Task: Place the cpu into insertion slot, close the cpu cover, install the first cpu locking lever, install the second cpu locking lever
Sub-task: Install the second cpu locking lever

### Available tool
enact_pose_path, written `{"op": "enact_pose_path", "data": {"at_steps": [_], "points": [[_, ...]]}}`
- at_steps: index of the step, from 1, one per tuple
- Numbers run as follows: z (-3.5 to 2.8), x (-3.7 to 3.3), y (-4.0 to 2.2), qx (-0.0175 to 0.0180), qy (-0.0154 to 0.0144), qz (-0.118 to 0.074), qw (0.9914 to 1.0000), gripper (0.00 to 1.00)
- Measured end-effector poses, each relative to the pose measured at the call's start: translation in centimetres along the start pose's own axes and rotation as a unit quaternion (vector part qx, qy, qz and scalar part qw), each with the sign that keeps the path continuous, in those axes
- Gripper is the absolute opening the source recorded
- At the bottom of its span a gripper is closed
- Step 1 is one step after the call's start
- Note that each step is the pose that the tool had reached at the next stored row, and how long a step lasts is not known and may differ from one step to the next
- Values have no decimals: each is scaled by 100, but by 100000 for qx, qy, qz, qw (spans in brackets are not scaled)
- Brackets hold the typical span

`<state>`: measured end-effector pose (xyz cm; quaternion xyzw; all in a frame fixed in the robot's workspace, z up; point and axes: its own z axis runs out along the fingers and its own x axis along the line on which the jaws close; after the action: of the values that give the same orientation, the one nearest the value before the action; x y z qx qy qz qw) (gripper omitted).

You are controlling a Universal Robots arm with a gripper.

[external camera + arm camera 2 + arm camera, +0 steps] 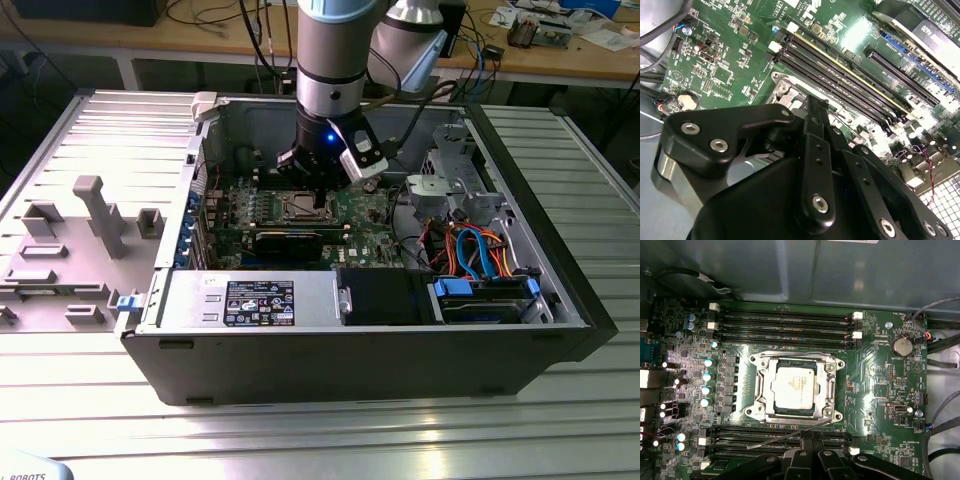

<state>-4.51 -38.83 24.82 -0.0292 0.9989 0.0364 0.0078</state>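
On the board, you see:
cpu (pixel 795 385): seated in slot (pixel 763 390)
cover (pixel 830 386): down
lever (pixel 785 435): unlatched
end effector (pixel 810 447): fingers together, empty

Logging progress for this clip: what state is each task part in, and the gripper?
cpu: seated in the insertion slot, metal top showing.
insertion slot: filled by the chip.
cpu cover: down flat, framing the chip.
locking lever: thin rod angled out from the socket's edge, not latched.
gripper: shut, tips at that lever's end.
computer case: side open, lying flat.
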Motion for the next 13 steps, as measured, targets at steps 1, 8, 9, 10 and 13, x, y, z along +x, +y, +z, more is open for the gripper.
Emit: {"op": "enact_pose_path", "data": {"at_steps": [1, 8, 9, 10, 13], "points": [[0, 0, 0, 3, 0, 1, 100000, 11], [-2, 3, -41, 5, -21, 322, 99999, 11], [-2, 3, -43, 12, -40, 587, 99998, 11], [-3, 3, -53, 6, -50, 689, 99998, 11], [-6, 13, -103, 5, -49, 704, 99998, 11]]}}
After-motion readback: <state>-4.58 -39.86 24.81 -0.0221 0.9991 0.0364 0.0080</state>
